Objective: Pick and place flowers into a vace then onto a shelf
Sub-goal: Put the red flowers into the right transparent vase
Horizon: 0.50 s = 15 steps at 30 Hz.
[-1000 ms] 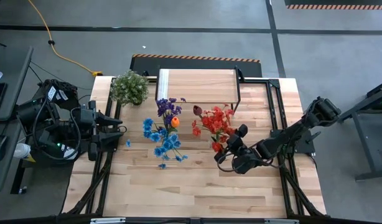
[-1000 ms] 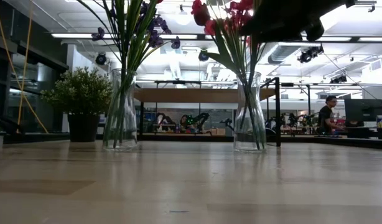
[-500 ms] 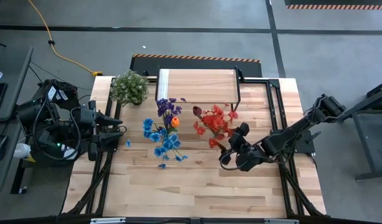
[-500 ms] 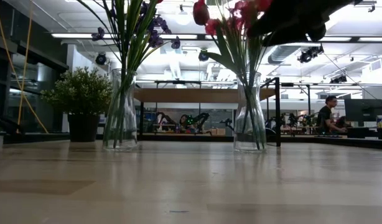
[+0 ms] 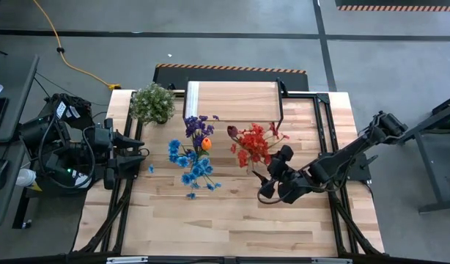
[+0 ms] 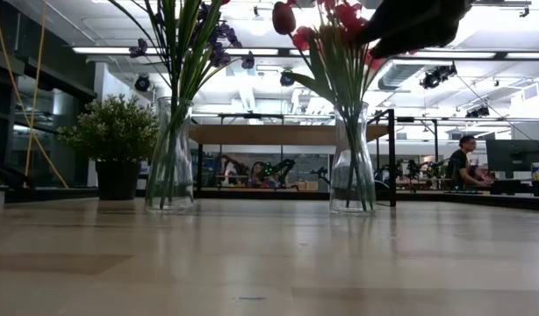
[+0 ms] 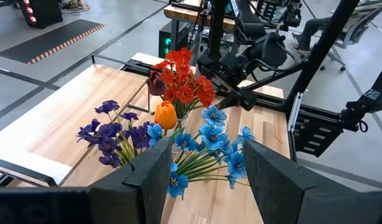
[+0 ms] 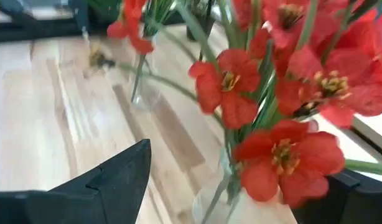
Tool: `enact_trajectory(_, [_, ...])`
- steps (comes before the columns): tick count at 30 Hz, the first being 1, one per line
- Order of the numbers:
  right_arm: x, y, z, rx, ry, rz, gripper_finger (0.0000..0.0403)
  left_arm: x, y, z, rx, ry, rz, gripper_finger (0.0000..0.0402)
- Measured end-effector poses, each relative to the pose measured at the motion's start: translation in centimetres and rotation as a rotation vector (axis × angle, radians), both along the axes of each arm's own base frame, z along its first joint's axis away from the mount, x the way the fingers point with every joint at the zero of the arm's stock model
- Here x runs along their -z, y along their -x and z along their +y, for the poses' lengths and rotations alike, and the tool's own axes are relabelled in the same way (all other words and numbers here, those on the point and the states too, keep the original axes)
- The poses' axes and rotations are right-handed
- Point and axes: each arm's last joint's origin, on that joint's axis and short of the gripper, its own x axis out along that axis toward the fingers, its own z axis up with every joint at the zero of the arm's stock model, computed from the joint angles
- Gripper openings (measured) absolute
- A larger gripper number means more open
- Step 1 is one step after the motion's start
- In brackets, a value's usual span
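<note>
Flowers [image 5: 252,145] stood in both vases [image 6: 352,158], shelf [image 5: 231,100] bare behind. My right gripper [image 5: 273,178] hung just beside the red bunch, jaws spread, empty; left gripper [image 5: 141,155] idle at table edge, half-open. I'd grab the vase low, clear of stems.

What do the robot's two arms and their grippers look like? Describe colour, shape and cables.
Both arms are black and jointed. The left gripper has two broad, dark, wedge-shaped fingers; the right gripper is black and chunky. Black cables bundle at the left arm's base.
</note>
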Motion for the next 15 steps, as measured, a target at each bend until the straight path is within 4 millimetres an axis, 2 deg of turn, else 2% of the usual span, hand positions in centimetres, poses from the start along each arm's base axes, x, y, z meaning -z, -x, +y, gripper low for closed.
enact_trajectory(15, [-2.4, 1.1, -0.2, -0.020, -0.154, 0.223, 0.0314, 0.0, 0.0, 0.0, 0.000, -0.002, -0.001, 0.0232])
